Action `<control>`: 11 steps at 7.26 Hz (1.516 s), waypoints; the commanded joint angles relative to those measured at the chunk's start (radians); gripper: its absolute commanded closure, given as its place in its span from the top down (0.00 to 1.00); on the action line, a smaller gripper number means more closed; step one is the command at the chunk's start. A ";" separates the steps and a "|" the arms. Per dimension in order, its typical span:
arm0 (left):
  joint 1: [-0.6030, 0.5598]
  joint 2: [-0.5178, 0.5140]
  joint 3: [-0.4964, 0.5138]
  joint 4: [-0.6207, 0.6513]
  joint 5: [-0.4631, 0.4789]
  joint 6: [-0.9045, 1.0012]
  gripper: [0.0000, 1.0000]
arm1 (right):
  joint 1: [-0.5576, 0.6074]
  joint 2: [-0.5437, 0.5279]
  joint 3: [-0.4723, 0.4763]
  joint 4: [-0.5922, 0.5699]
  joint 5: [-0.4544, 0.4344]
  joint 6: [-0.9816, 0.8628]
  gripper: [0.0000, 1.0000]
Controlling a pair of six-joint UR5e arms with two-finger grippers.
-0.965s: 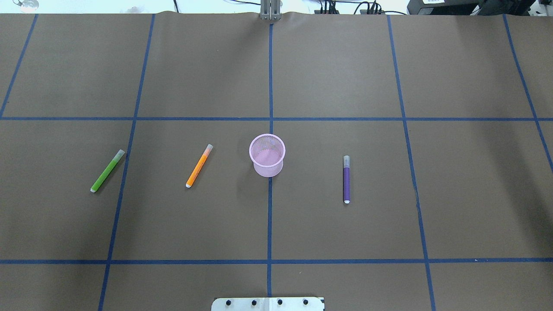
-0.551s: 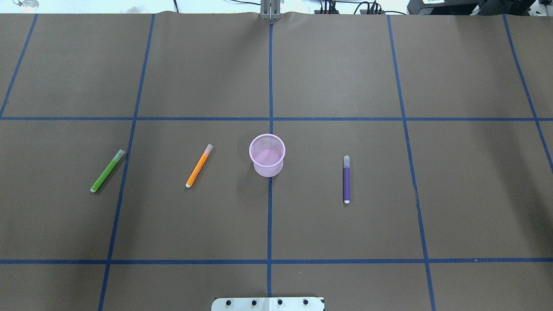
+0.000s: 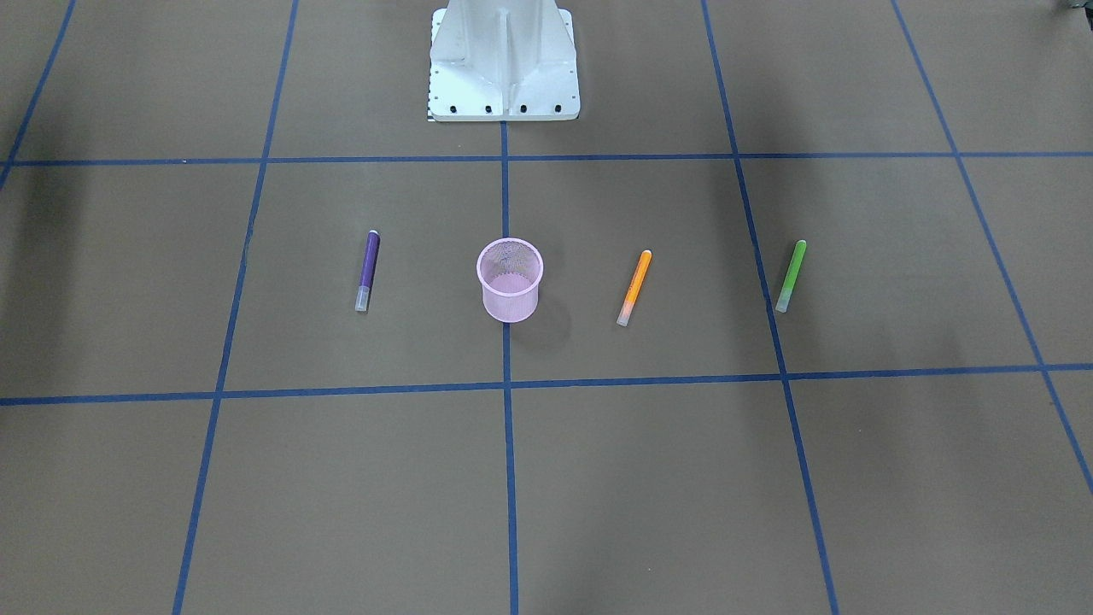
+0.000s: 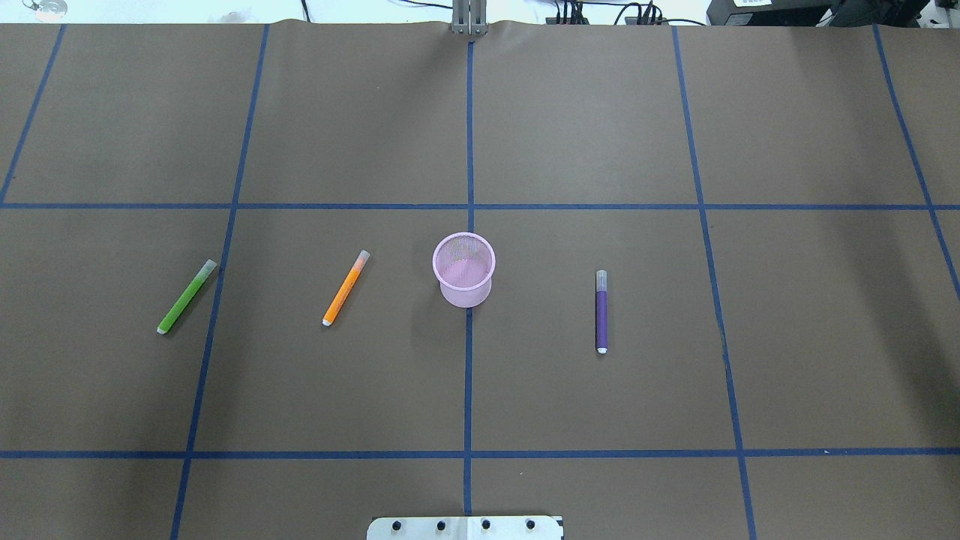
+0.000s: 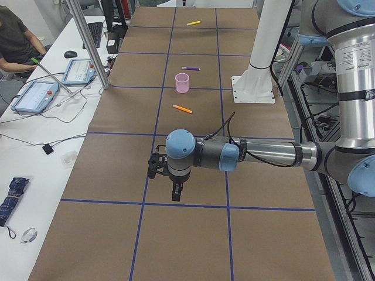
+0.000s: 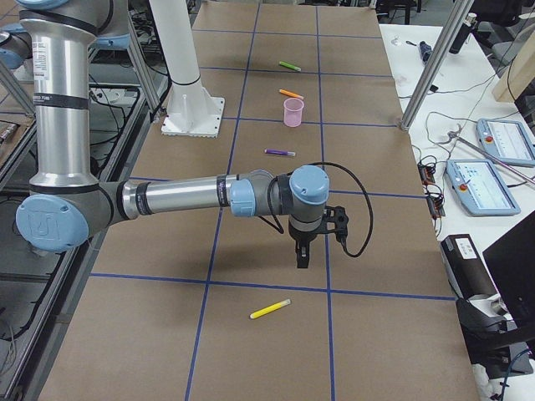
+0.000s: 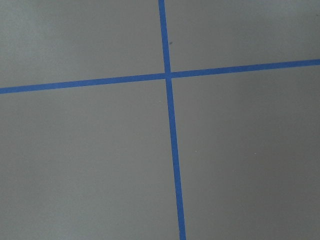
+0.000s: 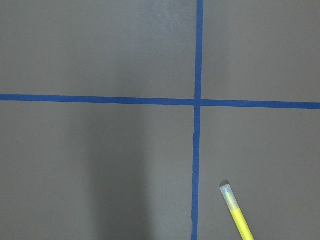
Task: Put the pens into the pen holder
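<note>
The light is bright, even and diffuse, and it comes from above. In the overhead view the brown paper (image 4: pixel 600 135) shows no glare; only the pale strip at 12 o'clock is overexposed. The pen holder (image 4: pixel 464 270) casts a soft, weak shadow toward 7 o'clock there, and toward 4 o'clock in the front-facing view. Wide dim patches lie at 9 and at 2 o'clock of the front-facing view. In the right wrist view a soft dark band runs from 12 to 6 o'clock, left of centre; the yellow pen (image 8: pixel 239 215) at 5 o'clock looks a little soft. Both wrist views are slightly grainy. The blue tape lines (image 7: pixel 174 150) stay straight up to the edges.
</note>
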 commanded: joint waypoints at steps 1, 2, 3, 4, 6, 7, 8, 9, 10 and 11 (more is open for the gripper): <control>0.001 -0.001 -0.003 -0.009 -0.007 0.000 1.00 | 0.000 -0.019 0.003 0.064 0.047 0.026 1.00; 0.001 -0.001 -0.003 -0.029 -0.007 -0.003 1.00 | 0.001 -0.068 -0.003 0.141 0.027 0.017 1.00; 0.001 -0.001 0.000 -0.035 -0.007 -0.003 1.00 | -0.011 -0.123 -0.034 0.241 -0.061 -0.024 1.00; 0.001 -0.001 -0.002 -0.037 -0.007 -0.003 1.00 | -0.011 -0.136 -0.092 0.271 -0.088 -0.150 0.99; 0.001 -0.001 -0.002 -0.037 -0.007 -0.005 1.00 | -0.014 -0.088 -0.239 0.266 -0.085 -0.264 0.99; 0.001 -0.001 -0.002 -0.037 -0.007 -0.003 1.00 | -0.028 -0.035 -0.303 0.238 -0.084 -0.258 0.98; 0.001 -0.001 -0.002 -0.037 -0.007 -0.003 1.00 | -0.040 0.052 -0.389 0.171 -0.082 -0.258 0.98; 0.003 -0.001 -0.002 -0.037 -0.009 -0.003 1.00 | -0.081 0.079 -0.400 0.126 -0.088 -0.259 0.96; 0.003 -0.001 -0.002 -0.037 -0.007 -0.003 1.00 | -0.104 0.079 -0.410 0.119 -0.090 -0.258 0.94; 0.003 -0.001 -0.002 -0.038 -0.007 -0.003 1.00 | -0.109 0.081 -0.439 0.121 -0.088 -0.258 0.92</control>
